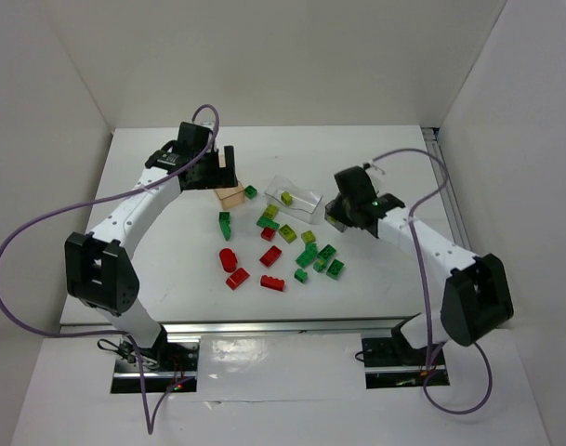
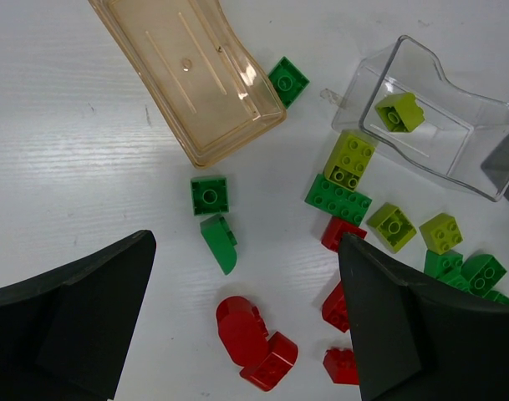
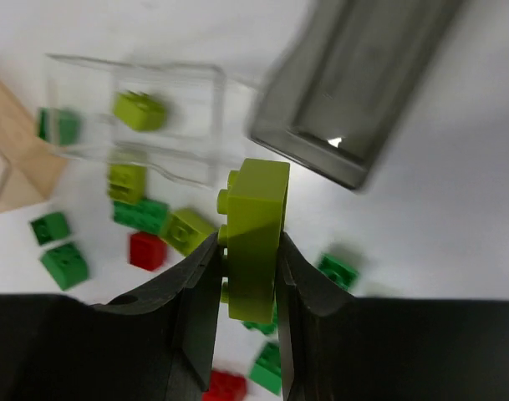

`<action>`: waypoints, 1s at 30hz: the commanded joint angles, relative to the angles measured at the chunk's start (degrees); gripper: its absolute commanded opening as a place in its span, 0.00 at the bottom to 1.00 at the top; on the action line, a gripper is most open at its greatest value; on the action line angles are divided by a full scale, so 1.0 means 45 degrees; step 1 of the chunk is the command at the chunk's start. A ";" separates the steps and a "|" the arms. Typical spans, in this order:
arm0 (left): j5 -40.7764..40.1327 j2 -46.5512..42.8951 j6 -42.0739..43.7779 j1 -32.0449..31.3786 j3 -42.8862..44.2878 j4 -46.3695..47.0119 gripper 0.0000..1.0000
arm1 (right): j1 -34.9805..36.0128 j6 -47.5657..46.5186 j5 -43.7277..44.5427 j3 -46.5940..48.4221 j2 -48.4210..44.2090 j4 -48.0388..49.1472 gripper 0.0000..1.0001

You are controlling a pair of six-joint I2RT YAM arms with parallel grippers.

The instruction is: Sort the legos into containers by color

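My right gripper [image 3: 247, 242] is shut on a yellow-green lego [image 3: 258, 192], held on edge above the table, studs to the left. Behind it lie the smoky grey container [image 3: 354, 83] and the clear container [image 3: 187, 83], which holds one yellow-green lego [image 3: 139, 110]. From above, the right gripper [image 1: 343, 209] hangs over the grey container, just right of the clear one [image 1: 306, 192]. My left gripper [image 2: 246, 242] is open over loose legos, with a dark green curved piece showing between its fingers' tips. The peach container [image 2: 187, 75] looks empty.
Red, dark green and yellow-green legos [image 1: 292, 253] are scattered mid-table between the arms. A dark green curved piece [image 1: 225, 223] lies near the peach container [image 1: 230, 195]. White walls enclose the table on the left, back and right.
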 commanded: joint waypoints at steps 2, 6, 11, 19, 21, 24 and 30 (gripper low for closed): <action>-0.0143 -0.0042 -0.0303 0.0008 0.0134 -0.0010 1.00 | 0.0613 -0.2005 0.0710 0.3251 0.2341 0.0549 0.18; -0.0260 -0.0199 -0.0303 0.0008 -0.0004 -0.0010 1.00 | 0.0614 -0.3079 0.0223 0.5557 0.5111 0.0844 0.19; -0.0260 -0.0199 -0.0303 0.0008 0.0152 -0.0127 1.00 | 0.0731 -0.3219 -0.0168 0.7419 0.6680 0.1078 0.30; -0.0260 -0.0316 -0.0303 0.0008 0.0152 -0.0244 1.00 | 0.0966 -0.3103 -0.0013 0.7484 0.6332 0.0532 0.79; -0.0414 -0.0316 -0.0303 0.0008 0.0152 -0.0244 1.00 | 0.1083 -0.3102 0.0357 0.6780 0.5396 0.0531 0.68; -0.0416 -0.0316 -0.0303 0.0008 0.0269 -0.0381 1.00 | 0.1706 -0.3488 0.0632 0.4809 0.3916 0.1174 0.42; -0.0650 -0.0316 -0.0303 0.0008 0.0406 -0.0381 1.00 | 0.3015 -0.5287 0.0124 0.2715 0.3223 0.1664 0.60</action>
